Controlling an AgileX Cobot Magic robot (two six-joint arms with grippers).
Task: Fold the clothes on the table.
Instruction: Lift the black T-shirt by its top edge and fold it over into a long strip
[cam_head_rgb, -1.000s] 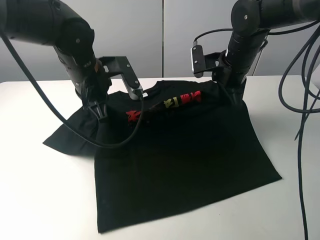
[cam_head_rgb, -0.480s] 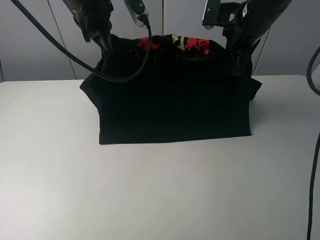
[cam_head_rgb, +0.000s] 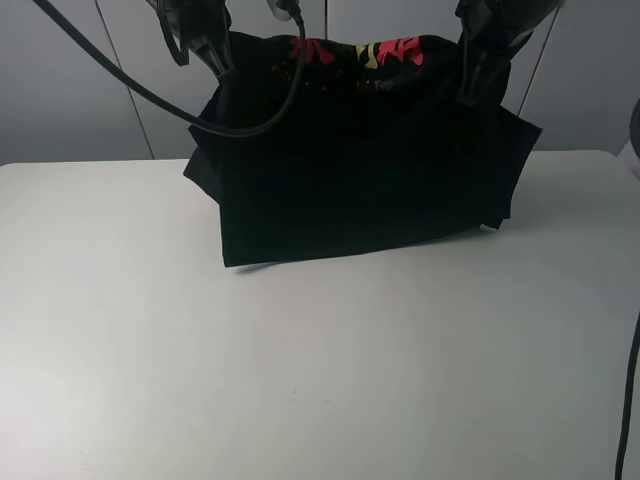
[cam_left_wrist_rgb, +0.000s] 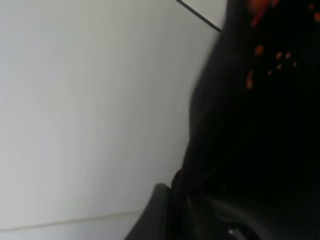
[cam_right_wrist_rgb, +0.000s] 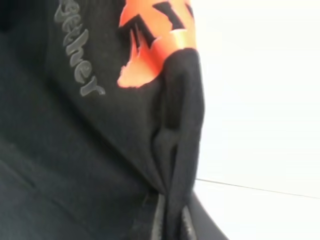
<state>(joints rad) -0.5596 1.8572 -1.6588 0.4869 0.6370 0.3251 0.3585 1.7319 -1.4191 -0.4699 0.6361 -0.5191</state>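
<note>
Pale grey wall panels (cam_head_rgb: 80, 90) back a large plain white tabletop (cam_head_rgb: 300, 380), and over its far half hangs the black short-sleeved T-shirt (cam_head_rgb: 360, 160), with red and yellow characters printed along its upper edge. That upper edge is the long axis that matters: it runs side to side, stretched between the two arms, its right end a little lower than its left. From it the cloth drops as a flat curtain, with the free hem straight below the grips, close over the table or brushing it - I cannot tell which. The hem slants, its left corner lower in the high view than its right. The left gripper (cam_head_rgb: 210, 50) is clamped on the left top corner, where a black cable (cam_head_rgb: 150, 95) loops across the cloth, and the right gripper (cam_head_rgb: 478, 80) is pinched tight on the right top corner. Both wrist views show bunched black fabric running into closed jaws. Neither arm is nearer - each holds one end. In my judgement, laying the shirt down depends on lowering the two ends together, so the hem lands square.
</note>
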